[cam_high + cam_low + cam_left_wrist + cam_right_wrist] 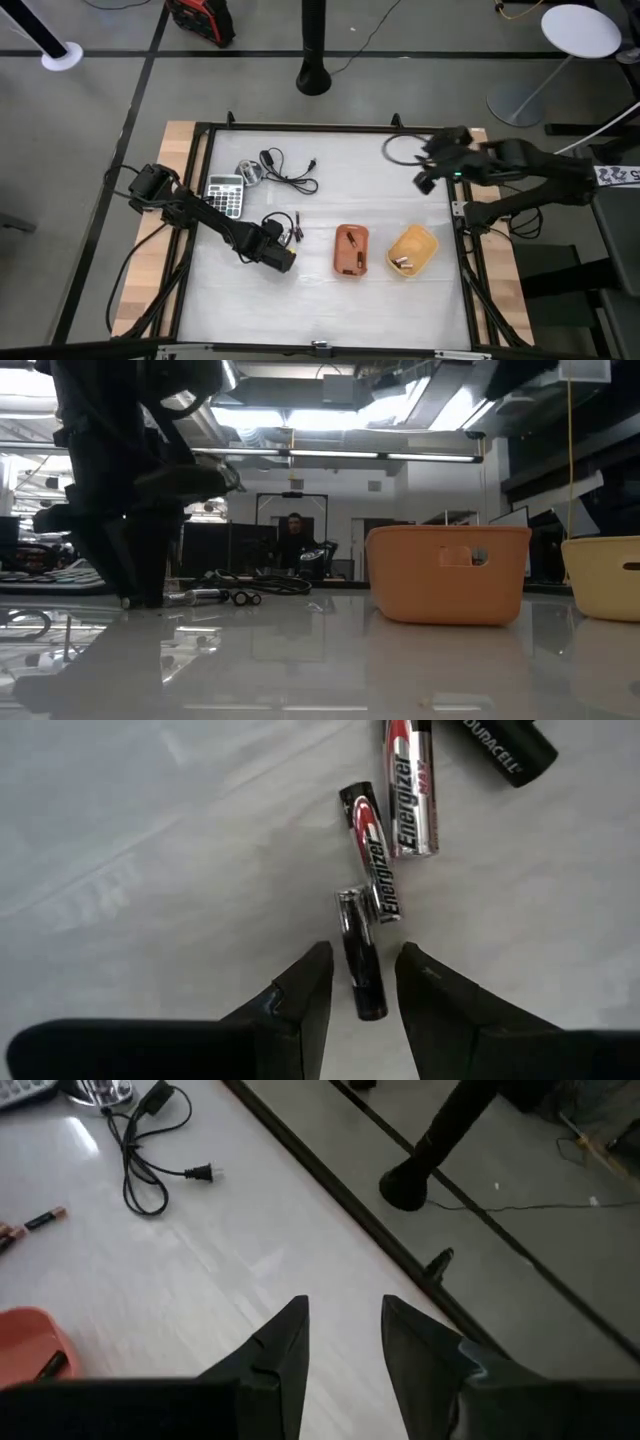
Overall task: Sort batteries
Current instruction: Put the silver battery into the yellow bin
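Several batteries (405, 790) lie loose on the white table, left of the orange tray (350, 250). My left gripper (364, 952) is open and points down, a finger on either side of the near end of one slim dark battery (352, 920), with a gap on each side. That battery lies flat on the table beside a small Energizer battery (375, 850). In the low view the loose batteries (215, 597) lie just beside the left arm. The orange tray and the yellow tray (412, 250) each hold a few batteries. My right gripper (344, 1305) is open, above the table's far right corner (425, 182).
A grey calculator (225, 195), a black cable with a plug (290, 178) and a small silvery object (248, 172) lie at the far left of the table. A dark cable loop (400, 150) sticks out from the right arm's wrist. A person (293, 540) sits in the room behind.
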